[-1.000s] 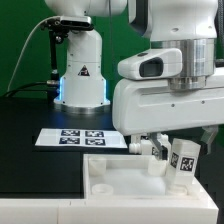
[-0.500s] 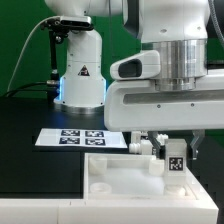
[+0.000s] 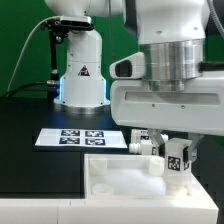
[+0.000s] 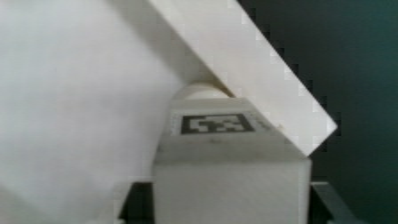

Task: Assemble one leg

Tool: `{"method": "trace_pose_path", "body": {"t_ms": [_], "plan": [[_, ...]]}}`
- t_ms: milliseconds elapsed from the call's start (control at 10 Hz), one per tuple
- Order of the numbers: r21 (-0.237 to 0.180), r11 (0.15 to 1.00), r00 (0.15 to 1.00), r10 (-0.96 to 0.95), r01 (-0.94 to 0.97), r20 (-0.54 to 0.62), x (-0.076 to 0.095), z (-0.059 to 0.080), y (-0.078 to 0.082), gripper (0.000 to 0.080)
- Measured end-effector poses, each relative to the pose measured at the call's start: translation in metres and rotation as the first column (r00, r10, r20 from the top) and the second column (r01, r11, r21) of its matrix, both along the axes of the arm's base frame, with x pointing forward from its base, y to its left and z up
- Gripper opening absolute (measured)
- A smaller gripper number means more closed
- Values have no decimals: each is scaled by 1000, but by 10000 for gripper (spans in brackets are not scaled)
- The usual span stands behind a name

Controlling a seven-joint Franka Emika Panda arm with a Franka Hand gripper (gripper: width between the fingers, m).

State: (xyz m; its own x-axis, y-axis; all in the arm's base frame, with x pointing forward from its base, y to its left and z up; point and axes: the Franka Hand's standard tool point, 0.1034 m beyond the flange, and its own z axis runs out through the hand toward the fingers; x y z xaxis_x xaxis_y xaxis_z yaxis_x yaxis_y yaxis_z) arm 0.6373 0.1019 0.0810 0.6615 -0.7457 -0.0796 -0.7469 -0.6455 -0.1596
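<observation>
My gripper (image 3: pixel 178 146) is shut on the leg (image 3: pixel 178 160), a small white oblong block with a black-and-white tag, held upright over the near right corner of the large white tray-like part (image 3: pixel 115 180). In the wrist view the leg (image 4: pixel 217 150) runs from between my fingers (image 4: pixel 139 204) out to its round end (image 4: pixel 210 90), which sits against the slanted edge of the tray-like part (image 4: pixel 71 100). Whether the end touches it I cannot tell. A second small white piece (image 3: pixel 140 146) lies just behind the tray-like part.
The marker board (image 3: pixel 80 138) lies flat on the black table (image 3: pixel 30 170) behind the tray-like part. The robot's white base (image 3: pixel 82 75) stands at the back, against a green backdrop. My arm's bulky wrist fills the exterior view's upper right.
The leg was tilted a second ago and now stands upright. My wrist has turned and the gripper with the leg has shifted slightly toward the exterior view's left.
</observation>
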Motion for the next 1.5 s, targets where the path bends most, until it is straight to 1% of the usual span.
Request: {"method": "trace_pose_path", "body": {"t_ms": [200, 400, 700, 800, 900, 1000, 1100, 1200, 1400, 1500], "plan": [[20, 983, 982, -183, 184, -36, 0, -2, 1, 290], [27, 956, 955, -292, 293, -47, 2, -2, 3, 290], [21, 975, 975, -221, 221, -33, 1, -2, 4, 294], [3, 998, 998, -55, 55, -2, 0, 1, 8, 514], [-18, 990, 990, 137, -136, 33, -1, 2, 14, 514], [-42, 955, 954, 294, -292, 50, -2, 2, 23, 621], [-50, 928, 927, 371, -369, 58, -3, 2, 26, 641], [-57, 911, 909, 411, -408, 63, -3, 2, 24, 641], [-80, 835, 833, 549, -544, 72, -3, 1, 21, 648], [-101, 724, 720, 690, -683, 74, -1, 0, 12, 649]]}}
